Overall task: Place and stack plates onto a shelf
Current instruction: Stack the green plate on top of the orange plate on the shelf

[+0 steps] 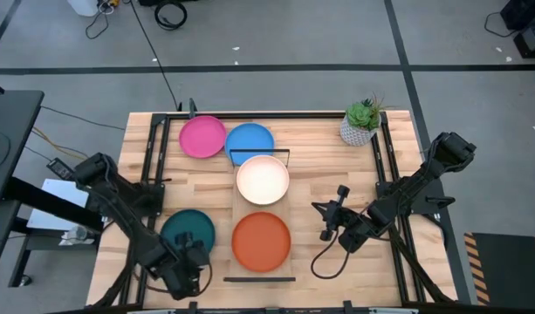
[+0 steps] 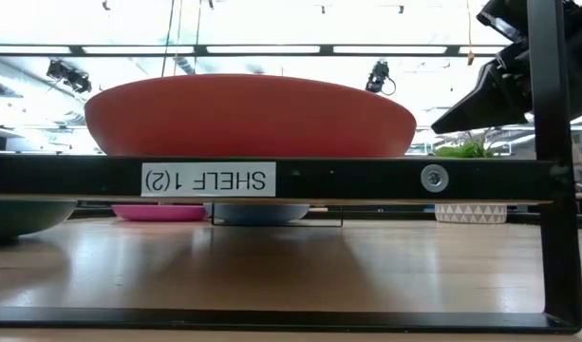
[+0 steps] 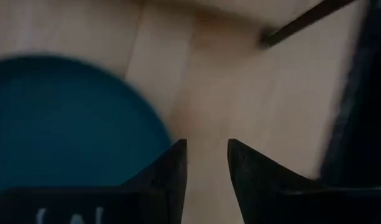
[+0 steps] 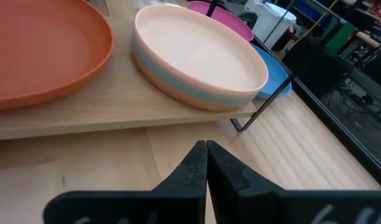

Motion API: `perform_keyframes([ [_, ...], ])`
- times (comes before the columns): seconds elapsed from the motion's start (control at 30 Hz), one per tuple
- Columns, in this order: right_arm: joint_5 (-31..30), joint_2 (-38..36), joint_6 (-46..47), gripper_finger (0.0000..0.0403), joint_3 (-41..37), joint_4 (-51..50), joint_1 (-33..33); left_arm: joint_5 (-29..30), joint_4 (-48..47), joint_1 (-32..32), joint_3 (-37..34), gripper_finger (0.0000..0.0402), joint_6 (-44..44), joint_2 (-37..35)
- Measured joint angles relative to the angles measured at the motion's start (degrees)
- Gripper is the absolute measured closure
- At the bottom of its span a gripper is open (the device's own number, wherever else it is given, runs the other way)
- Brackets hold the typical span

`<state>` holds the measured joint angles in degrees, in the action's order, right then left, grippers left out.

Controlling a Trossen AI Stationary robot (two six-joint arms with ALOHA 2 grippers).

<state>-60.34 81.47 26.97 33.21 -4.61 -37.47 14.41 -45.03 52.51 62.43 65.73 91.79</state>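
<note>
The shelf [image 1: 235, 209] is a light-wood plank with black end rails, lying mid-table. On it rest an orange plate [image 1: 261, 242] at its near end and a cream plate [image 4: 199, 53] atop a stack with a light blue rim [image 4: 178, 84] beneath. Pink [image 1: 202, 137] and blue [image 1: 250, 139] plates lie on the table beyond the shelf's far end. A teal plate [image 3: 66, 124] lies left of the shelf. My left gripper [image 3: 207, 168] is open above bare wood beside the teal plate. My right gripper [image 4: 206, 152] is shut, right of the shelf, pointing at the stack.
A small potted plant [image 1: 361, 122] stands at the table's far right corner. The shelf's black rail [image 2: 272, 178] carries a label and spans the low view, with the orange plate [image 2: 250, 114] above it. A cable loops from the right arm's wrist.
</note>
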Motion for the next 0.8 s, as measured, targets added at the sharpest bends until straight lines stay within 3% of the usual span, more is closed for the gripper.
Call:
perform_keyframes([
  [0.47,0.0,0.0,-6.6,0.0389,0.0,3.8,3.3,-9.3,-2.2,-1.7,-0.1,0.0266,1.3,10.0],
  [0.57,0.0,0.0,-7.1,0.0389,0.0,3.9,3.7,-10.1,-2.5,-1.7,-0.1,0.0291,0.2,11.1],
  [0.7,0.2,0.0,-7.2,0.0389,0.0,4.1,4.0,-11.9,-5.4,-1.9,1.6,0.0374,-3.6,10.8],
  [0.8,0.4,0.0,-7.2,0.0389,0.0,4.1,4.0,-12.6,-12.2,-1.9,5.7,0.0385,-6.3,10.5],
])
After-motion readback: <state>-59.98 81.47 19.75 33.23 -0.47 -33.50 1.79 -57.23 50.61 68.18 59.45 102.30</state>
